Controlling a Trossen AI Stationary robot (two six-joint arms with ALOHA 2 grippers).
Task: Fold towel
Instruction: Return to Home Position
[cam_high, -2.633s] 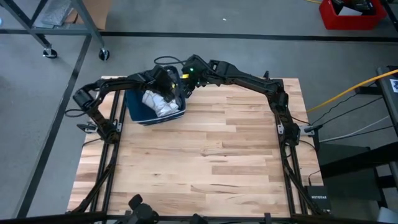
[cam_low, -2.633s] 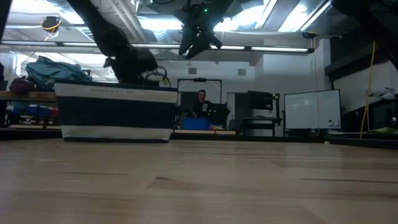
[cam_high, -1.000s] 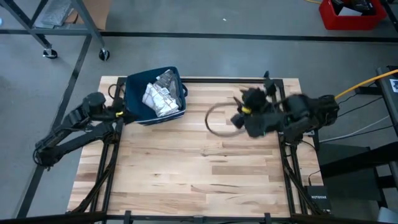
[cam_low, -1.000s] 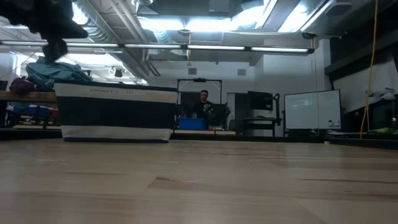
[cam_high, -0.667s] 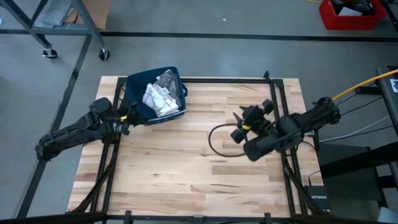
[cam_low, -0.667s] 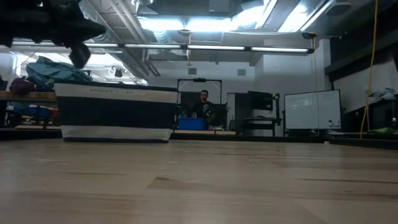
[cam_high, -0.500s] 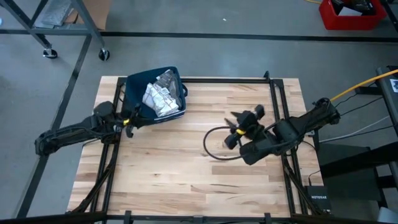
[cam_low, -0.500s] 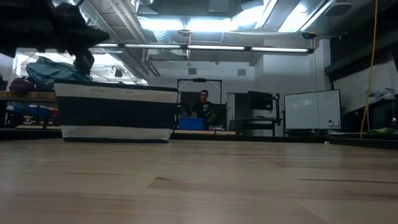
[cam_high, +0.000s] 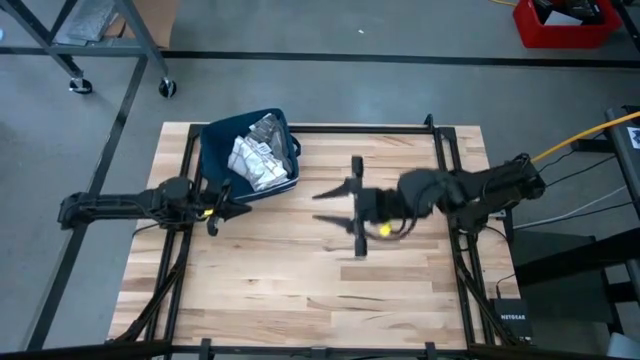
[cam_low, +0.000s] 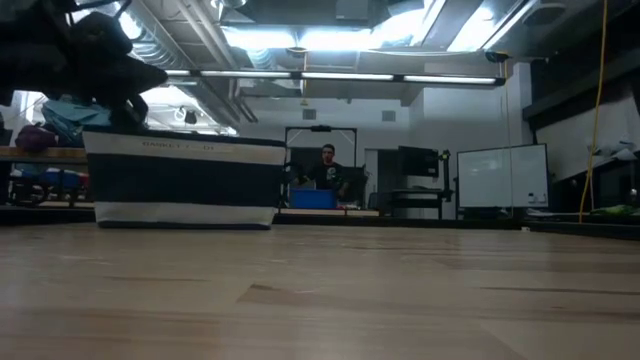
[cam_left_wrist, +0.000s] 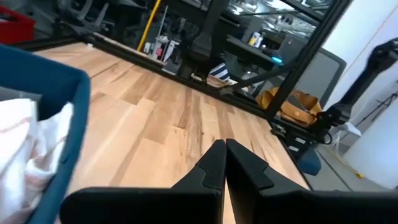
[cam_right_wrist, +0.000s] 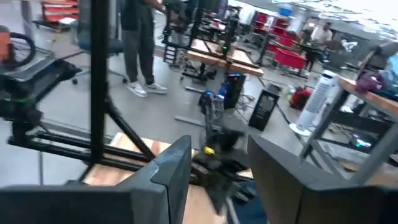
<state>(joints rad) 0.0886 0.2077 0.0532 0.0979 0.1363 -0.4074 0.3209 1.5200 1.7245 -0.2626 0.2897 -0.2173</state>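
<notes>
Stacked white-and-gray towels (cam_high: 256, 158) lying rumpled inside upright blue bin (cam_high: 209, 158), at about eleven o'clock on the table (cam_high: 330, 290).

Counted one blue bin (cam_high: 213, 165), one towel stack (cam_high: 256, 160), one table (cam_high: 300, 290), two grippers: left gripper (cam_high: 243, 208), right gripper (cam_high: 328, 220); one person (cam_low: 325, 166) far.

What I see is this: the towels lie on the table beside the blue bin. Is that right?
Not quite. The towels lie inside the blue bin, not beside it. The bin itself stands on the table. The high view shows this.
</notes>
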